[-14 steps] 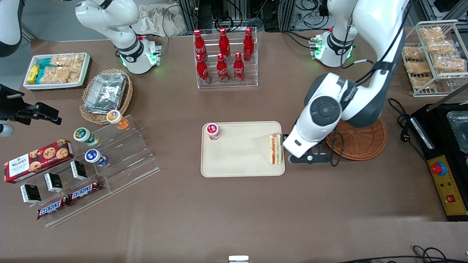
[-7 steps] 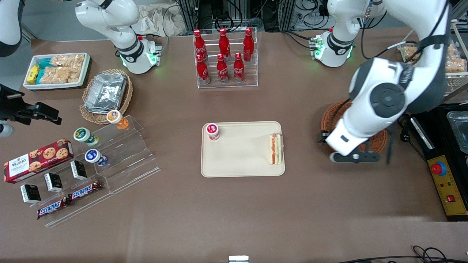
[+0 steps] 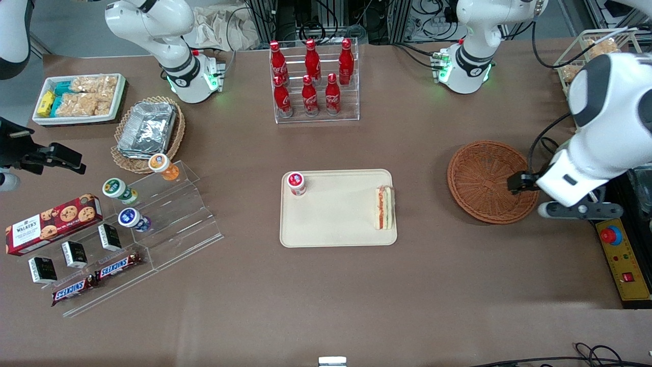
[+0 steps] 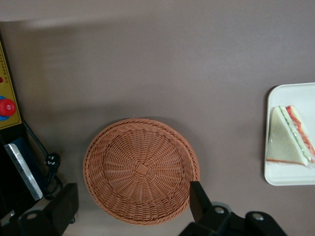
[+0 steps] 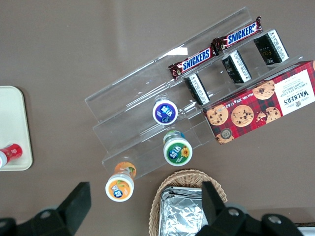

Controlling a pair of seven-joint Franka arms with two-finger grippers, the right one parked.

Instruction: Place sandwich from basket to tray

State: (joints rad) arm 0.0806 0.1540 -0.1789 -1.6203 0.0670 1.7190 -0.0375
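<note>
Judging from where things lie, your delivery looks done: the sandwich (image 3: 384, 208) rests on the tray (image 3: 336, 232), well away from your gripper (image 4: 133, 209), which hangs with fingers spread and holding nothing above the bare basket (image 3: 484, 181); you need only park the arm. The wrist view shows those spread fingers, which the front view partly hides.

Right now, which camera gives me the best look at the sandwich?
The front view: the whole sandwich shows, lying on the tray at its edge nearest the basket. The left wrist view cuts off one corner; the right wrist view misses it. The open hand hovers over the basket.
</note>
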